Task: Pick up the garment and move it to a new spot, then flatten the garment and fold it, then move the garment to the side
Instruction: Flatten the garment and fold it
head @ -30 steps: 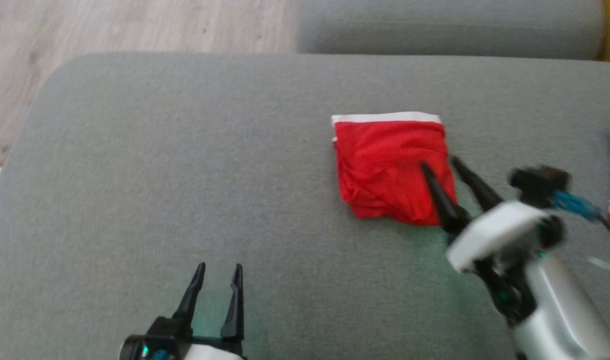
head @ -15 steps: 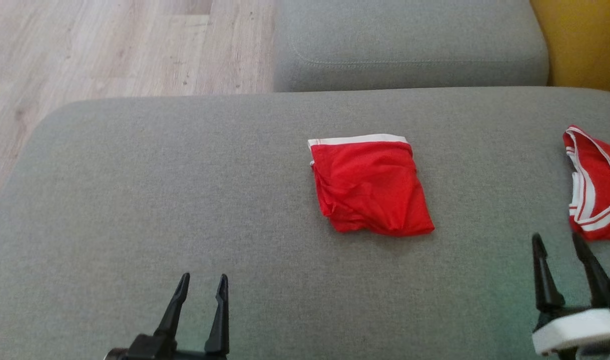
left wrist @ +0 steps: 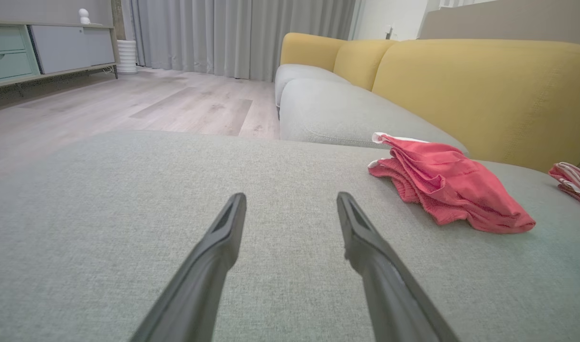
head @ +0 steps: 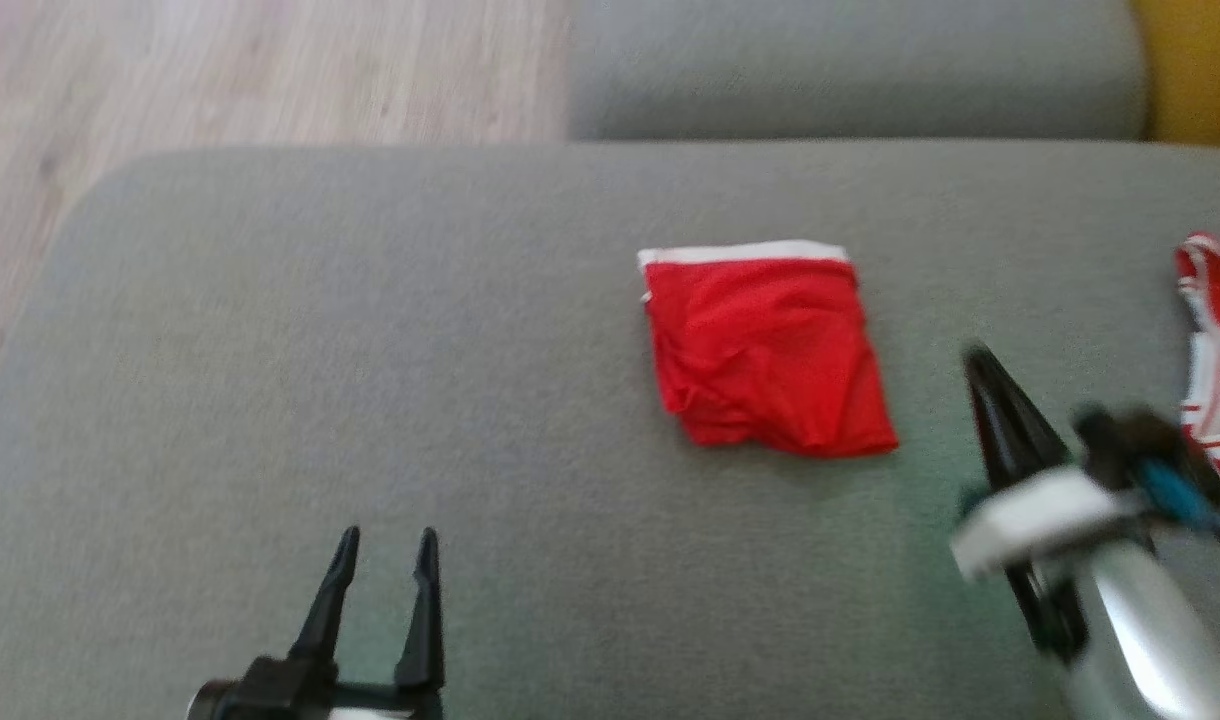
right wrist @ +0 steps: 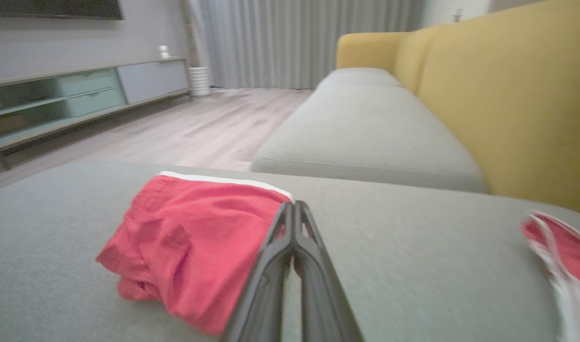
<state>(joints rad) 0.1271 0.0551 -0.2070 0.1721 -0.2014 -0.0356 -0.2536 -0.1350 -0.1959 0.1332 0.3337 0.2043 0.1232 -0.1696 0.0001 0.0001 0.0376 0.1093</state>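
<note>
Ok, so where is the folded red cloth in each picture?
Head view: the red garment lies right of centre on the grey cushion.
Left wrist view: the red garment is at the right, about halfway up.
Right wrist view: the red garment is left of centre, low down.
Shared landmark: the striped garment, at the right edge in every view.

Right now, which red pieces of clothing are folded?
The plain red garment in the middle, with one white band; the striped garment at the right edge is folded too.
</note>
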